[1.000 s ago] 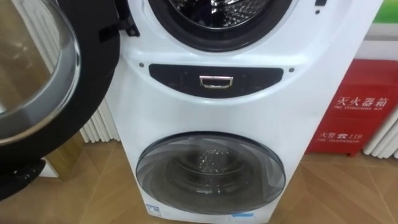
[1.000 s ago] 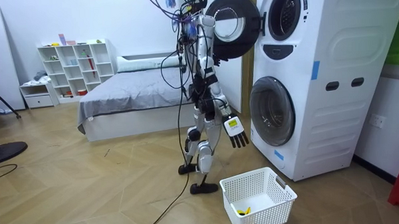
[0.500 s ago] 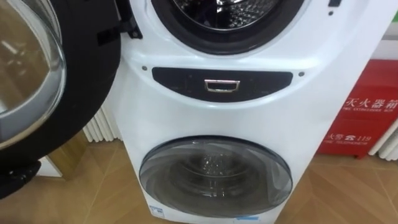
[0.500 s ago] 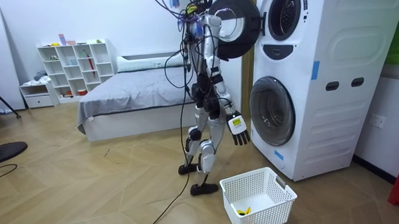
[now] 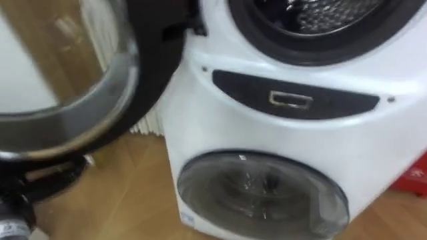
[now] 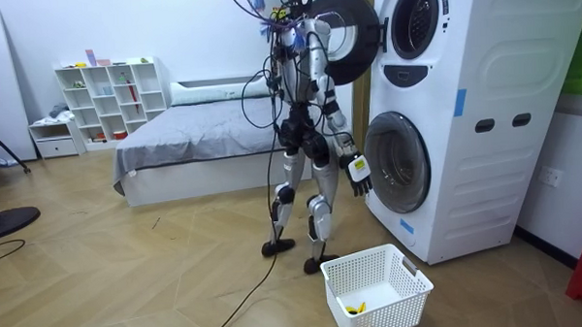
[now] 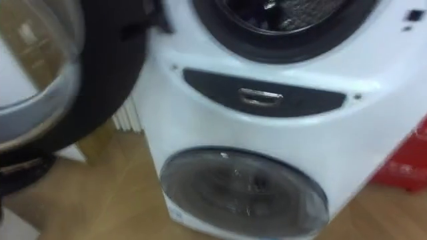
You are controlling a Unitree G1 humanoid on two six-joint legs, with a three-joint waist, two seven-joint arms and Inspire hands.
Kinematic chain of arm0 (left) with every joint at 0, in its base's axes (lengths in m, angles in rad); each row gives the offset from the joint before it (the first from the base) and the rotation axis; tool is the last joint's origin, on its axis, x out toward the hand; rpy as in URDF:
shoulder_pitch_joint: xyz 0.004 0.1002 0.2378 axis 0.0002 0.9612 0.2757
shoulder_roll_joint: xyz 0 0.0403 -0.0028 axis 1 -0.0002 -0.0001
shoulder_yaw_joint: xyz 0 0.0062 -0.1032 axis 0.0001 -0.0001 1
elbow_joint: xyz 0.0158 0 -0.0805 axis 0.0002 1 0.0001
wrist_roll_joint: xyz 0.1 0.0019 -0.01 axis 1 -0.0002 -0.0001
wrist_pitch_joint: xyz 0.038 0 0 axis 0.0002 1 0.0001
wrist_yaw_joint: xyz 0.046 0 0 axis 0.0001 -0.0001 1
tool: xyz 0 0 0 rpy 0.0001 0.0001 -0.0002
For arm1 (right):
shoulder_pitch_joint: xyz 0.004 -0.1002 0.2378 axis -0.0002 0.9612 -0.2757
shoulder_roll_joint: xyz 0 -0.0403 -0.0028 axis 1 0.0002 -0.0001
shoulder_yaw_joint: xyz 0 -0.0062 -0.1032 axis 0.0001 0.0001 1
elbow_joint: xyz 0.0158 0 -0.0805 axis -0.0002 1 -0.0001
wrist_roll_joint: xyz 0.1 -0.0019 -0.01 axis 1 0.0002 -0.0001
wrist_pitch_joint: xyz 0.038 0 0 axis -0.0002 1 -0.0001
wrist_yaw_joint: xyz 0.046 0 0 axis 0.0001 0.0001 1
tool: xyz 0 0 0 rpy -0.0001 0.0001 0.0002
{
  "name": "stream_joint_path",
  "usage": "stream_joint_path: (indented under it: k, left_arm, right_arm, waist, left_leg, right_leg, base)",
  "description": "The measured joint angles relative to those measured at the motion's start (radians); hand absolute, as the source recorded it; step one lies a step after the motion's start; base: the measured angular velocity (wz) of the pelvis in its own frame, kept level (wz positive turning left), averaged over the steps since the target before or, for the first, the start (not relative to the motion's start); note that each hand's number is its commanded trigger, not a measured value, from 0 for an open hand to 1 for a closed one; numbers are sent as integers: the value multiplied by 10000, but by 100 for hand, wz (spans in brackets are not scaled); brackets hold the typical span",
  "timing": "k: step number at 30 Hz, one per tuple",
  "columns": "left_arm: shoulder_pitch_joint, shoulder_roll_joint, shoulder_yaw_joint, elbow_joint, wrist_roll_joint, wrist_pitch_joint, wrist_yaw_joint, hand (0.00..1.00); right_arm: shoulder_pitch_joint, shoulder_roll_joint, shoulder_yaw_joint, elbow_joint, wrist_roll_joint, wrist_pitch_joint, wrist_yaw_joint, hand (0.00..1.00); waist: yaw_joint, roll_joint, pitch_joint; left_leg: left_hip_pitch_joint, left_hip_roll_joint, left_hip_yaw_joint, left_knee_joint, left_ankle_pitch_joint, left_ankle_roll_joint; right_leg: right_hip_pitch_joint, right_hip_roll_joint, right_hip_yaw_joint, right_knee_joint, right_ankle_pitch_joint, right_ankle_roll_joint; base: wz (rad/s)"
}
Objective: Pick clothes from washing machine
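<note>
- Lower left of the eye views: a dark shape that looks like the left hand [image 5: 37, 187] sits under the open door. Its fingers are released.
- The upper door [image 5: 73, 73] is swung out to the left, round glass in a black ring.
- Room view: the robot stands facing the washing machine [image 5: 280, 133], a step nearer than half a second ago.
- The right hand [image 6: 357, 171] hangs with its fingers released, holding nothing. It is now just beside the shut lower door [image 5: 263, 200], closer than before.
- A white basket [image 6: 378, 289] lies unmoved on the floor by the robot's feet.
- The upper drum [image 5: 320, 17] shows perforated metal; clothes cannot be made out inside.
- A red cabinet [image 7: 407, 160] stands at the right edge.
</note>
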Motion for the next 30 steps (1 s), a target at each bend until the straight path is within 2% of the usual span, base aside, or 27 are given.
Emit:
stream_joint_path:
  k: [1,2,4,8,12,14,15,16,17,18,19,20,21,23,26,28,30]
  left_arm:
    - [0,-11,-116,-138,191,89,-41,0]
    - [1,-36,-163,-186,236,166,-58,0]
    - [0,-74,-167,-214,254,166,-63,0]
    - [1,-147,-154,-215,263,165,-251,0]
    - [1,-166,-214,-229,262,165,-355,0]
    - [16,-196,-317,-230,261,168,-370,0]
    - [57,-205,-366,-229,261,169,-369,0]
    - [193,-226,-611,-228,226,200,-386,0]
    - [248,-256,-1198,-233,195,203,-632,0]
    - [173,-252,-1538,-351,295,201,-813,0]
    - [161,-283,-2191,-907,934,161,-1123,0]
    - [377,-400,-2680,-1189,1333,148,-1185,0]
    - [471,-450,-2873,-1237,1358,148,-1187,0]
    - [751,-372,-3249,-1237,1441,186,-1484,0]
    - [983,-279,-3296,-1248,1442,184,-1838,0]
    - [1018,-223,-3125,-1270,1427,180,-1842,0]
    - [1019,-192,-2957,-1270,1421,166,-1841,0]
  right_arm:
    - [-18,13,26,-37,2,30,111,0]
    - [-10,27,41,-43,16,30,226,0]
    - [45,75,66,-47,224,39,358,0]
    - [141,120,31,17,517,34,542,0]
    - [145,162,39,38,573,23,696,0]
    - [100,151,92,64,606,22,776,0]
    - [75,145,183,82,618,22,769,0]
    - [33,123,438,150,673,16,758,0]
    - [100,187,410,375,883,-84,739,0]
    - [89,153,340,534,1055,-118,722,0]
    - [-137,95,110,868,1228,-80,651,0]
    - [-314,233,126,1095,1261,-62,641,0]
    - [-308,295,140,1113,1261,-84,676,0]
    - [-281,428,284,1144,1351,-50,778,0]
    - [-484,427,671,1281,1434,-74,616,0]
    - [-602,426,841,1296,1425,-122,503,0]
    - [-574,420,850,1302,1425,-270,395,0]
  waist:
    - [-5,-7,-6]
    - [-6,-5,-6]
    - [-14,-5,-8]
    - [-41,-51,-47]
    - [-48,-37,-74]
    - [-55,-52,-104]
    - [-64,-103,-132]
    - [-29,-342,-158]
    - [19,-571,-172]
    - [-4,-460,-259]
    - [76,-290,-241]
    - [163,-305,-240]
    - [175,-264,-213]
    - [188,-265,-181]
    - [171,-299,-145]
    - [168,-410,-150]
    - [93,-464,-131]
  left_leg:
    - [3,-2,204,-54,-27,47]
    - [8,-5,491,-34,-27,47]
    - [6,-15,705,-4,-26,47]
    - [-4,-159,925,0,-10,76]
    - [-3,-316,1056,8,-7,80]
    - [-68,-391,1387,259,-7,79]
    - [-225,-440,1541,609,-7,78]
    - [-1025,-565,1634,2268,41,52]
    - [-1841,-757,1022,2446,-224,502]
    - [-2135,-628,459,1625,-162,500]
    - [-2538,-427,575,1192,443,919]
    - [-2502,-450,1277,1165,460,984]
    - [-2354,-434,1632,1092,476,1024]
    - [-1508,-528,2580,369,575,1281]
    - [-1016,-609,3168,-12,558,1330]
    - [-1009,-616,3413,-27,521,1376]
    - [-1014,-629,3461,-18,518,1382]
  right_leg:
    - [39,-23,-30,-89,99,90]
    - [55,-32,-39,-127,220,102]
    - [81,-64,-196,-159,361,106]
    - [173,-283,-464,-297,389,119]
    - [168,-370,-458,-297,413,154]
    - [235,-488,-429,-299,428,168]
    - [280,-622,-350,-316,458,197]
    - [429,-1192,378,-449,531,380]
    - [414,-1618,1243,-553,641,737]
    - [126,-1660,1210,-460,659,811]
    - [-303,-1709,1106,-66,326,1163]
    - [-279,-1805,819,104,197,1254]
    - [-169,-1812,641,148,141,1240]
    - [39,-1822,135,835,-173,1176]
    - [188,-1798,-88,909,-206,1145]
    - [275,-1810,-232,695,-187,1120]
    - [394,-1797,-427,396,-109,1115]
  base:
    - [4]
    - [0]
    - [-13]
    - [-8]
    - [-4]
    - [0]
    - [19]
    - [53]
    - [80]
    - [92]
    - [62]
    - [36]
    - [16]
    - [7]
    - [-21]
    - [-33]
    - [-21]
